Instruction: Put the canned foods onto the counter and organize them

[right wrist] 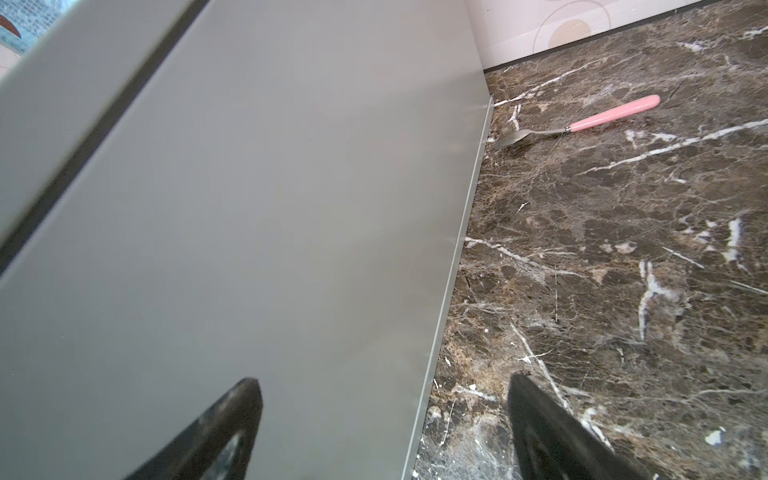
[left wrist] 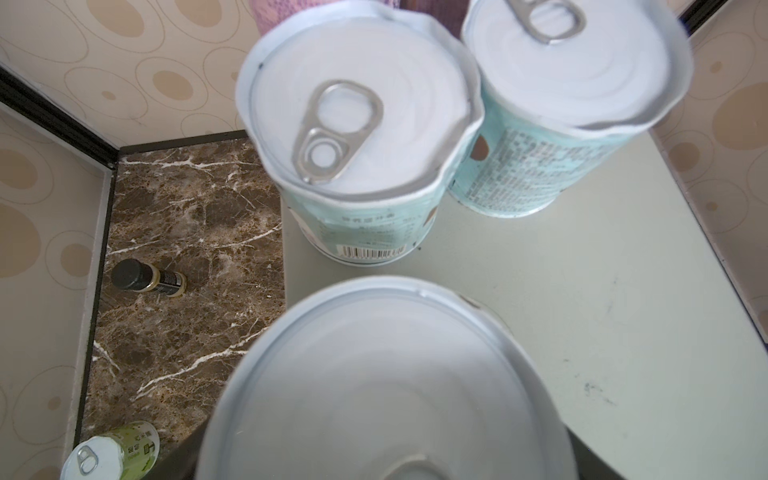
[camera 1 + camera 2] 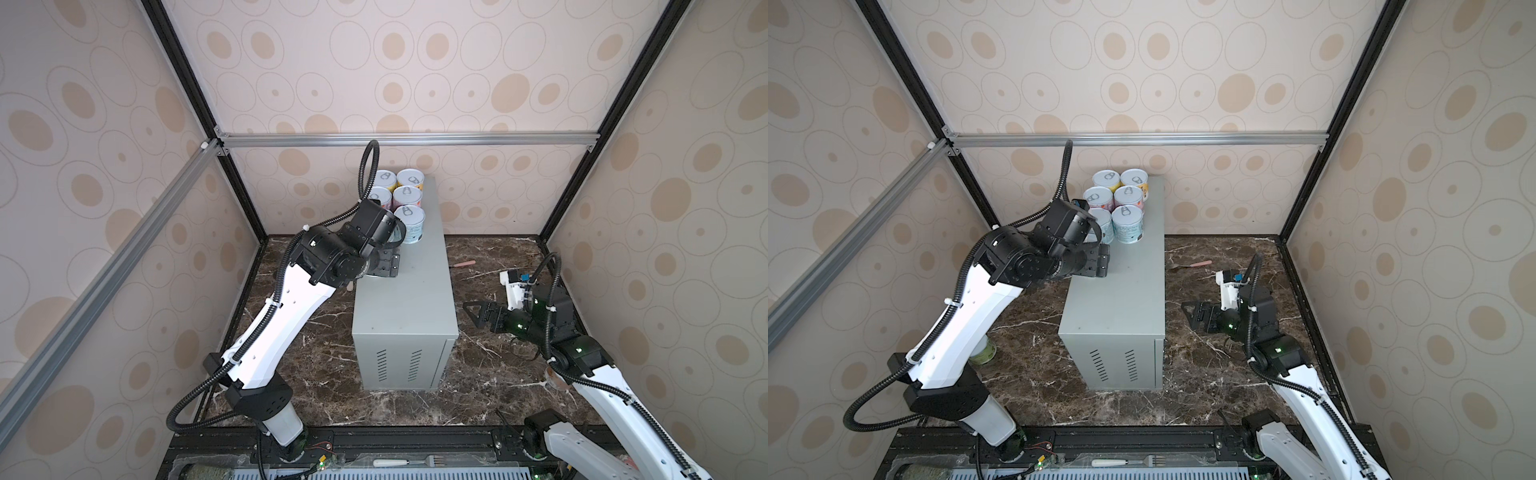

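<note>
Your workspace is a dark brown marble floor (image 3: 498, 386), walled in by paper printed with beige ovals and framed in aluminium rail. The counter (image 3: 415, 291) stands mid-floor, running near to far, with vent slots on its near end. The cans (image 3: 1128, 195) stand upright in two touching columns at its far end. You can count six in a top view, the near-left one half hidden by the left arm's wrist.

The left gripper (image 3: 1098, 266) hangs over the counter's left edge, just near of that group. Only the left wrist view shows what is under it: a close can (image 2: 386, 374), lid up, just near of a light-blue can (image 2: 353, 133) and a second light-blue can (image 2: 573, 70). No finger shows there, so you cannot tell whether the jaws grip it or stand clear.

That view also shows a green can (image 2: 112, 453) and a small dark-capped bottle (image 2: 145, 279) on the floor to the counter's left.

The right gripper (image 3: 478, 313) sits low, right of the counter and apart from it, fingers spread on nothing. A pink-handled utensil (image 1: 615, 112) lies beyond it, its metal end just beside the counter's base.
</note>
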Robot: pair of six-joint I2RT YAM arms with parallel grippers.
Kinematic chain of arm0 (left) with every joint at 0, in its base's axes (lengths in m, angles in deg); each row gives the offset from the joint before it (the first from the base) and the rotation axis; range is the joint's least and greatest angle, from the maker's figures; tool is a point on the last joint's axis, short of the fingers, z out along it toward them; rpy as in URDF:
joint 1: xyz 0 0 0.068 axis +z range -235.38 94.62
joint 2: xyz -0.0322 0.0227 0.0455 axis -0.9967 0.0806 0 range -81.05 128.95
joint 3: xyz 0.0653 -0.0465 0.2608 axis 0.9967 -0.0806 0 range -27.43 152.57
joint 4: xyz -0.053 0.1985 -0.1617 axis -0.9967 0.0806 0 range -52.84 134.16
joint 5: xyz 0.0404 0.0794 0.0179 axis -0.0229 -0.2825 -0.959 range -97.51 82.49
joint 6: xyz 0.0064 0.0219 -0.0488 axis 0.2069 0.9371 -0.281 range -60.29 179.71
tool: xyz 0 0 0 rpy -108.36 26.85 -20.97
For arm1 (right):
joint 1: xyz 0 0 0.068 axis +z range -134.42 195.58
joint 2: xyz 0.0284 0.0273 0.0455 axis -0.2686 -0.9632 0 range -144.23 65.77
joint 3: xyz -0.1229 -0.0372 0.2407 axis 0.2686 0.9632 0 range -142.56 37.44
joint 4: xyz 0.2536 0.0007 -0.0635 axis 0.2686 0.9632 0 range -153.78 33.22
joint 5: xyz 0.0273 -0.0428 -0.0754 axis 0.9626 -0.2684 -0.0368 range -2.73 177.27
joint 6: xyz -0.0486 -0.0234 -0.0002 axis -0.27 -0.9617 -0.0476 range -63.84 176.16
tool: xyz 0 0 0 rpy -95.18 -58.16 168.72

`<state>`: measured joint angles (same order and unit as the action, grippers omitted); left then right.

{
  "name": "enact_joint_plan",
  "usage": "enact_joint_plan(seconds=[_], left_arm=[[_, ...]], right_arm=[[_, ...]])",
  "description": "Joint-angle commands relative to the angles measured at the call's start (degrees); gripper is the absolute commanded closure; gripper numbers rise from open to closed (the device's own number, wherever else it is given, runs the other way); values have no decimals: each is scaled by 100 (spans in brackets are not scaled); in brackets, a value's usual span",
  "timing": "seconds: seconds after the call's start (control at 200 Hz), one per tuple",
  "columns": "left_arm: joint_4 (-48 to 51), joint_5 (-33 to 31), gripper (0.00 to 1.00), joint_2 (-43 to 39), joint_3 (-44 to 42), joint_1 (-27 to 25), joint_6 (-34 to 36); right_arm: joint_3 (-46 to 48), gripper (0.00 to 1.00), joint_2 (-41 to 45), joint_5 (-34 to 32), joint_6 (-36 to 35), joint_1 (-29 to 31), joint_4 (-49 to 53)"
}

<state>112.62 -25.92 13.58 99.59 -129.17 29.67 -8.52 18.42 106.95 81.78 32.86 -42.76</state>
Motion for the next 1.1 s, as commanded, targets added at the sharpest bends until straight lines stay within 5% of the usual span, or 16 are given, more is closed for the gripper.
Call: enact_joint_plan(seconds=[0.0,0.26,0.46,0.595,0.72,0.86,1.095], left_arm=[[-121,-123,10,-175,188,-58,69],[-431,-92,1,-753,2,-51,180],[-1418,25,4,-1774,-1353,-59,376],[-2354,181,14,-2410,-2375,-57,513],[-3385,221,37,-3036,-3345,-51,447],[-3938,-309,53,-3440,-4025,-42,225],[-4140,-802,57,-3517,-4264,20,335]], right_arm=[[-33,5,97,-25,-40,-3,21],[-219,5,102,-166,-50,8,255],[-303,5,206,-381,-14,6,462],[-426,5,253,-452,53,3,537],[-696,5,205,-575,-7,1,702],[-1028,5,103,-751,-114,8,963],[-1249,5,-60,-622,41,20,874]])
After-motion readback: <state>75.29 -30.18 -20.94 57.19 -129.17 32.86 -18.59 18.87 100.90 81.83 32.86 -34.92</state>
